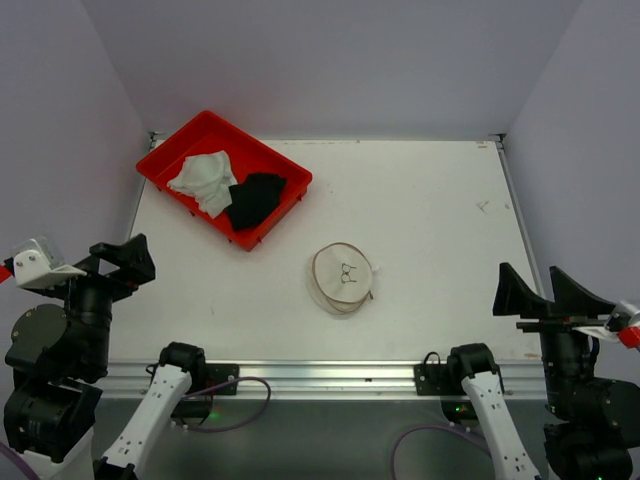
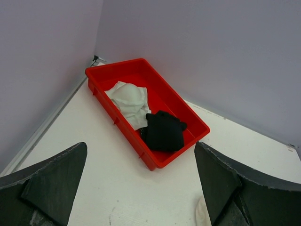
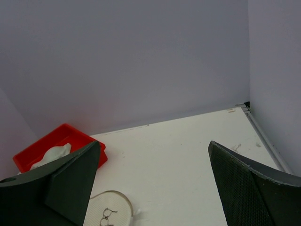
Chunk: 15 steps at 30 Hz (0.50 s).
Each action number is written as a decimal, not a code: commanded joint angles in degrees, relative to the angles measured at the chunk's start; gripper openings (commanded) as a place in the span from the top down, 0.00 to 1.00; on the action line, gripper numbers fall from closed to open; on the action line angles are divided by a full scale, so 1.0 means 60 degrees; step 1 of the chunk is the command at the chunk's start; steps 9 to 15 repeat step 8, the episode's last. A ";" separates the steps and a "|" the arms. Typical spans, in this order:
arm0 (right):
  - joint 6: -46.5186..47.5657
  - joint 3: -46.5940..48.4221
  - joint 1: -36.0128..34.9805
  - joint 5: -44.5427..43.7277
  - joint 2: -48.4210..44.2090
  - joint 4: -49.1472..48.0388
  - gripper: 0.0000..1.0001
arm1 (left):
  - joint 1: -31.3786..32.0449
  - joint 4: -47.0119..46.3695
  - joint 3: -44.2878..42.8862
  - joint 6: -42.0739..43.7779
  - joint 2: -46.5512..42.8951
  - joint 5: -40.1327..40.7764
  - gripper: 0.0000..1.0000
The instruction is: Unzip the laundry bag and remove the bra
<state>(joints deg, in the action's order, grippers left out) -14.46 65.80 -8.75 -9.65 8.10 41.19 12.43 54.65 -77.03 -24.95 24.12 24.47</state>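
The laundry bag (image 1: pixel 343 278) is a white round flat bag with a small dark bra drawing on its face. It lies on the white table, near the middle and toward the front. The right wrist view shows its top part (image 3: pixel 110 212); the left wrist view shows only a white sliver (image 2: pixel 202 214) beside the right finger. The bra is hidden. My left gripper (image 1: pixel 125 262) hangs open at the front left, well away from the bag. My right gripper (image 1: pixel 543 290) hangs open at the front right, also apart from it. Both grippers (image 2: pixel 140 153) (image 3: pixel 154 143) hold nothing.
A red tray (image 1: pixel 176 142) sits at the back left, angled to the table edges. It holds a white garment (image 1: pixel 205 180) and a black garment (image 1: pixel 255 200). Lilac walls close the back and both sides. A metal rail runs along the front edge (image 1: pixel 330 372).
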 commanded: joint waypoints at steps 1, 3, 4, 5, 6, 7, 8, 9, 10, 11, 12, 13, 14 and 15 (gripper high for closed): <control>0.0169 0.0078 -0.0035 -0.0018 -0.0075 -0.0068 0.01 | 0.0053 0.0017 0.0080 -0.0148 -0.0021 0.0024 0.00; 0.0154 0.0049 -0.0035 0.0011 -0.0075 -0.0053 0.01 | 0.0053 0.0032 0.0139 -0.0177 -0.0006 0.0009 0.00; 0.0154 0.0034 -0.0035 0.0041 -0.0075 -0.0039 0.01 | 0.0053 0.0003 0.0168 -0.0221 0.0008 -0.0035 0.00; 0.0139 0.0020 -0.0035 0.0070 -0.0090 -0.0024 0.01 | 0.0053 -0.0012 0.0270 -0.0236 -0.0006 -0.0064 0.00; 0.0125 0.0020 -0.0035 0.0114 -0.0090 -0.0010 0.01 | 0.0053 -0.0041 0.0329 -0.0236 -0.0006 -0.0108 0.00; 0.0110 -0.0024 -0.0035 0.0143 -0.0104 -0.0024 0.01 | 0.0053 -0.0070 0.0373 -0.0251 0.0008 -0.0181 0.00; 0.0110 -0.0053 -0.0050 0.0172 -0.0119 -0.0024 0.01 | 0.0053 -0.0085 0.0417 -0.0265 0.0008 -0.0211 0.00; 0.0110 -0.0053 -0.0050 0.0172 -0.0119 -0.0024 0.01 | 0.0053 -0.0085 0.0417 -0.0265 0.0008 -0.0211 0.00; 0.0110 -0.0053 -0.0050 0.0172 -0.0119 -0.0024 0.01 | 0.0053 -0.0085 0.0417 -0.0265 0.0008 -0.0211 0.00; 0.0110 -0.0053 -0.0050 0.0172 -0.0119 -0.0024 0.01 | 0.0053 -0.0085 0.0417 -0.0265 0.0008 -0.0211 0.00; 0.0110 -0.0053 -0.0050 0.0172 -0.0119 -0.0024 0.01 | 0.0053 -0.0085 0.0417 -0.0265 0.0008 -0.0211 0.00; 0.0110 -0.0053 -0.0050 0.0172 -0.0119 -0.0024 0.01 | 0.0053 -0.0085 0.0417 -0.0265 0.0008 -0.0211 0.00; 0.0110 -0.0053 -0.0050 0.0172 -0.0119 -0.0024 0.01 | 0.0053 -0.0085 0.0417 -0.0265 0.0008 -0.0211 0.00; 0.0110 -0.0053 -0.0050 0.0172 -0.0119 -0.0024 0.01 | 0.0053 -0.0085 0.0417 -0.0265 0.0008 -0.0211 0.00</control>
